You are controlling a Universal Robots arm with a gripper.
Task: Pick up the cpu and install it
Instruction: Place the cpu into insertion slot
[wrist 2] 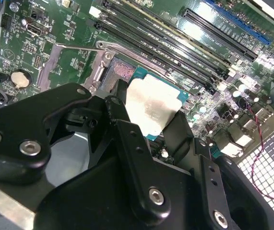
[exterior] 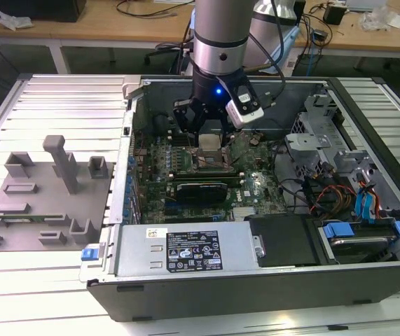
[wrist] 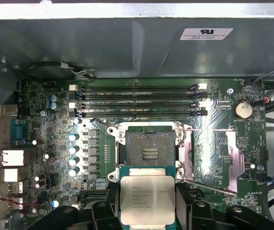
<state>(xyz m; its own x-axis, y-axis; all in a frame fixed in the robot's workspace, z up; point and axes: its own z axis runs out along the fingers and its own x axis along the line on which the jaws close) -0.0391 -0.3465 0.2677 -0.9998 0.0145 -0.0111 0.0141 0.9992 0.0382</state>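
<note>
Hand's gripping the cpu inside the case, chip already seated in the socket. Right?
Not seated. In the first wrist view the socket lies open and bare, its contacts showing, while the cpu is clamped in the hand, not in the socket. The rest holds: the hand grips the cpu inside the case.

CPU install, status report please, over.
Gripper shut on the cpu, held over the motherboard, not seated. Open socket empty. Nothing seen between them.

Slatted metal table, open computer case, grey fixture blocks
</note>
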